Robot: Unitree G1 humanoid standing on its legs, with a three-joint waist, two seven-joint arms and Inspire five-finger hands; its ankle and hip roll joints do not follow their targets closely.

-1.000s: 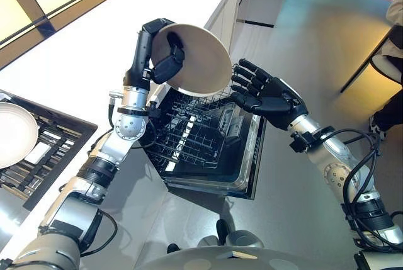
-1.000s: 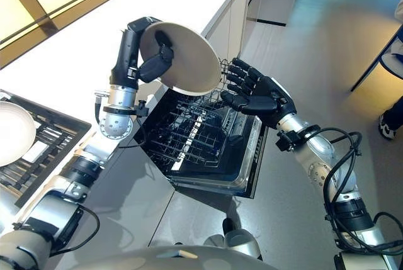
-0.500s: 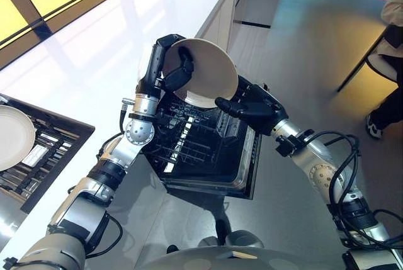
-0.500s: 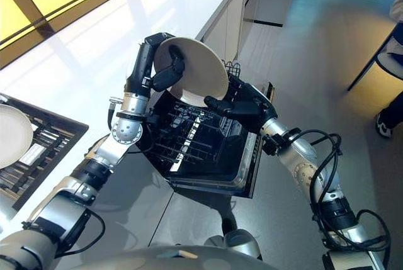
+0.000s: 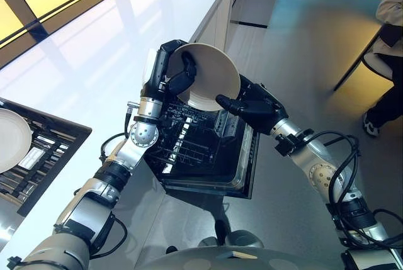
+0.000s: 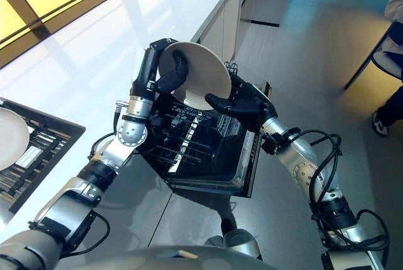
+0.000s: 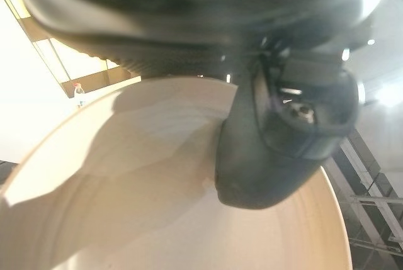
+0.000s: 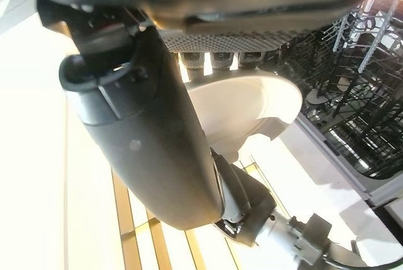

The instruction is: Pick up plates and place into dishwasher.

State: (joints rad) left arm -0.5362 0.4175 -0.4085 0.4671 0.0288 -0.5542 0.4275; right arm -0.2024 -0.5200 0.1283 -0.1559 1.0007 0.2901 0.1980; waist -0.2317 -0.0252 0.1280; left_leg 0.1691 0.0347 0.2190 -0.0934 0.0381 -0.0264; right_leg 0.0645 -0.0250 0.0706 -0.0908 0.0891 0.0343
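Above the open dishwasher rack [image 5: 189, 144], we grip the tilted bowl [image 5: 211, 78] tight with our left hand [image 5: 179, 76], while our right hand [image 5: 252, 106], fingers spread loosely, touches its near-right edge.

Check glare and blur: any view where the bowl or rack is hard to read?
Left eye view: window glare washes the countertop; bowl and dishwasher rack read fine. Left wrist view: left hand blurred up close, casting a shadow across the bowl. Right wrist view: right hand soft, backlit.

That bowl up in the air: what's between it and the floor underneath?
The dishwasher's pulled-out black wire rack lies directly below the bowl, in both eye views.
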